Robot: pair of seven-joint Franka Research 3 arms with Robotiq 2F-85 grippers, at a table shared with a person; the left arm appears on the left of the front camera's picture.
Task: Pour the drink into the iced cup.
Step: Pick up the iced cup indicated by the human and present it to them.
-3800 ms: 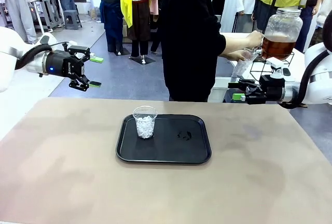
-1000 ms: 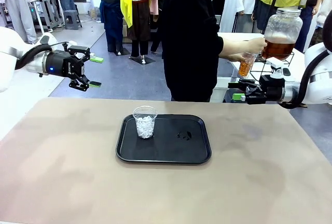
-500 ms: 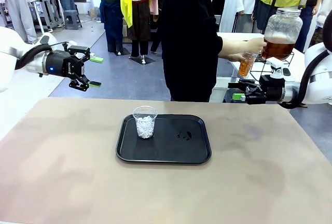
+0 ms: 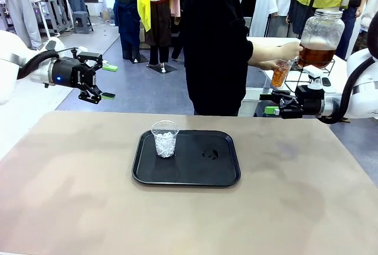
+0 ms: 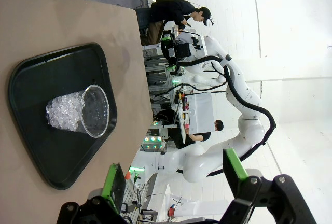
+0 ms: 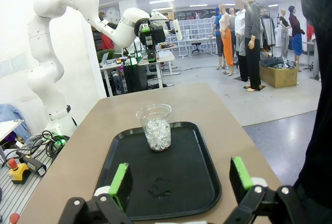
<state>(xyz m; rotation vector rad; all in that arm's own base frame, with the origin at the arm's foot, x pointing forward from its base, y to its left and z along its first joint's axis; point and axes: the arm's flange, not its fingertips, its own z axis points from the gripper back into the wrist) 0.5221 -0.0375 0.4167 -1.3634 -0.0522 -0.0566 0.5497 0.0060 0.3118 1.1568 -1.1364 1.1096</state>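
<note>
Over on the left, the robot's left gripper [image 4: 108, 81] hangs in the air above the far-left edge of the beige table [image 4: 71, 196]. Its black jaws with green pads are spread wide and hold nothing.

Moving in, the clear plastic cup of white ice cubes [image 4: 165, 139] stands upright on the left half of the flat black plastic tray [image 4: 195, 175], which lies mid-table. I see only ice in that cup and no brown liquid, so the pour itself is not yet done.

Right of the tray and beyond the table's far edge, the person in black holds a small clear cup of amber-brown drink [image 4: 279, 74] in the lower hand [image 4: 270, 64], at the tap of a large glass dispenser jar [image 4: 322, 30]. The upper hand [image 4: 290, 47] is up at the jar. So the drink is off the table, well apart from the iced cup.

Furthest right, the right gripper [image 4: 269, 103] hovers lower than that small cup, jaws wide and empty.

By my reckoning the task is barely begun. The drink has to come over to the table, and then it must be tipped into the ice.
</note>
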